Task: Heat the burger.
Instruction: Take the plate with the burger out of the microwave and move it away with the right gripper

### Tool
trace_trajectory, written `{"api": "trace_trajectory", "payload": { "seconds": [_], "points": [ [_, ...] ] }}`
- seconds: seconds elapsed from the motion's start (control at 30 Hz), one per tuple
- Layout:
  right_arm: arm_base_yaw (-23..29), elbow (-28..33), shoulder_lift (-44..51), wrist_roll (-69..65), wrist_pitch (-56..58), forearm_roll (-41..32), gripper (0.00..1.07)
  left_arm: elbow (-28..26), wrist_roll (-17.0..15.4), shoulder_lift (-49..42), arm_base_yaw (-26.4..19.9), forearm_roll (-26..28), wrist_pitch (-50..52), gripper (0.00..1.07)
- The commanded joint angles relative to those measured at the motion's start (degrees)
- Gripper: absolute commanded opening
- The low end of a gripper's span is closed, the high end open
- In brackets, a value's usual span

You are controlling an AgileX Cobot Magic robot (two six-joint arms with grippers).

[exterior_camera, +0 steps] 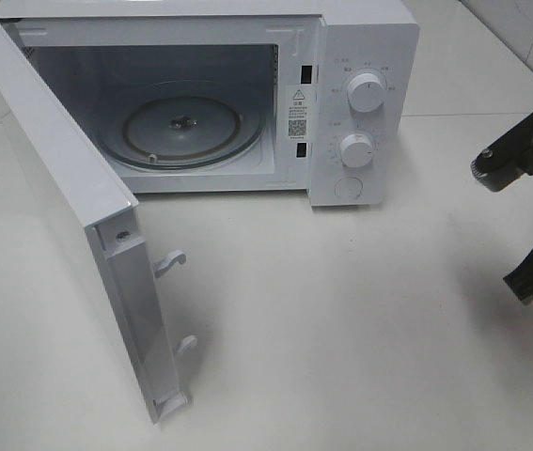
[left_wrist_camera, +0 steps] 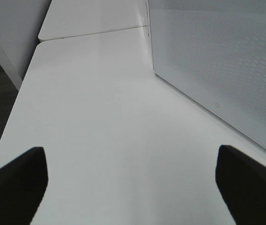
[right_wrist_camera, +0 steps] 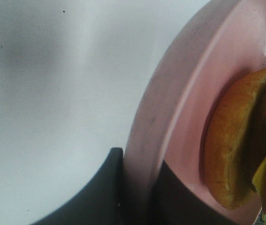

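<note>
Clamped on the rim of the pink plate [right_wrist_camera: 156, 108]: right gripper [right_wrist_camera: 140, 187], one finger either side of the edge. On that plate, just inside the rim: the burger [right_wrist_camera: 238, 140] (bun, dark filling, a scrap of green). Probably light, soft, apt to slide or shed layers if tilted; better carried by the stiff plate, kept level. Left gripper [left_wrist_camera: 133, 187] wide open, empty, beside the microwave door [left_wrist_camera: 226, 61]. Microwave [exterior_camera: 247, 103] open, turntable [exterior_camera: 181, 122] bare.

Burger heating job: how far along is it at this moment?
Done: the white microwave's door stands wide open, its glass turntable bare. In hand: the right gripper is clamped on the rim of the flat pink plate carrying the golden-brown burger. Left: plate in, door shut, dials set. The left gripper hangs open.
</note>
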State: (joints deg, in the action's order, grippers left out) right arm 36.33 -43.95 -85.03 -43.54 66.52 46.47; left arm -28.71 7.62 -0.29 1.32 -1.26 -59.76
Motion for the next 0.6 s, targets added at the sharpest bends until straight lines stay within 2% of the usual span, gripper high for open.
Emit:
{"api": "trace_trajectory", "payload": {
  "seconds": [0.03,0.43,0.6],
  "points": [
    [-0.9,-0.2,-3.2,-2.4,-0.9,3.2,0.0,0.2,-0.4,-1.0,-0.1,0.2,0.2,0.89],
    [-0.9,-0.2,-11.1,-7.4,-5.0,3.4,0.0,0.2,-0.4,-1.0,-0.1,0.2,0.2,0.89],
    [-3.7,-0.2,-15.7,-10.6,-8.4,3.6,0.01,0.2,-0.4,-1.0,-0.1,0.2,0.2,0.89]
  ]
}}
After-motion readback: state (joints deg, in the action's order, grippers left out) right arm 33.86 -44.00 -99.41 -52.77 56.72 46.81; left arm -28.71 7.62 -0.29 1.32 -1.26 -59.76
